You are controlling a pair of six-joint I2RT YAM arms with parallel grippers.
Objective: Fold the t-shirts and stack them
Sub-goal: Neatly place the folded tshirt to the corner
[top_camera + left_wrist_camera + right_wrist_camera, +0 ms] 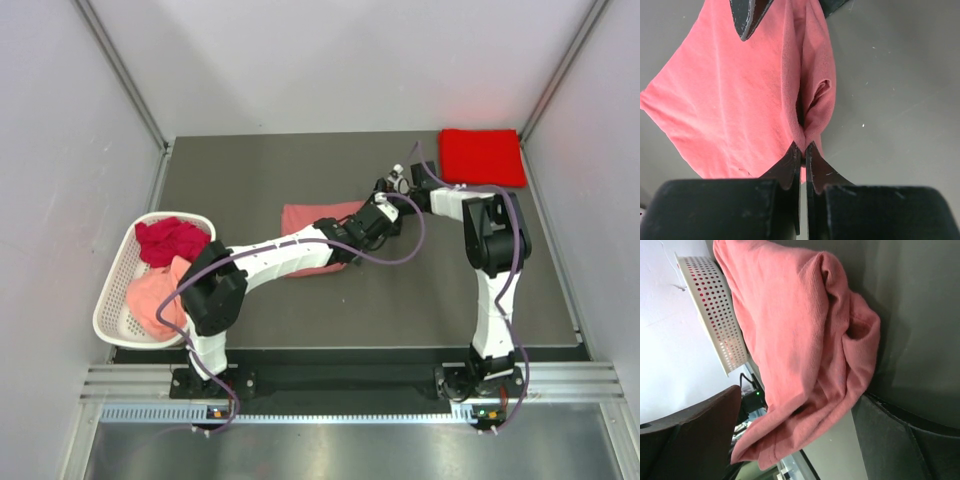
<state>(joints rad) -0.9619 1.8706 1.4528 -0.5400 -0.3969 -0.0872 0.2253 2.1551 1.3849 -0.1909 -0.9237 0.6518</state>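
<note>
A salmon pink t-shirt [305, 218] lies partly folded on the dark table, mid-table. My left gripper [362, 228] is at its right edge and is shut on a raised fold of it [803, 145]. My right gripper [383, 200] is just behind, open, with its fingers [695, 430] spread on both sides of the same shirt's bunched edge [800, 340]. One of its fingertips [747, 15] shows in the left wrist view. A folded bright red t-shirt [482, 156] lies at the back right corner. A dark crimson shirt [170, 240] and a pale pink shirt [150, 295] sit crumpled in the basket.
The white slotted basket [110, 300] stands at the table's left edge and also shows in the right wrist view [715, 315]. Both arms cross over the table's middle. White walls close in the table on three sides.
</note>
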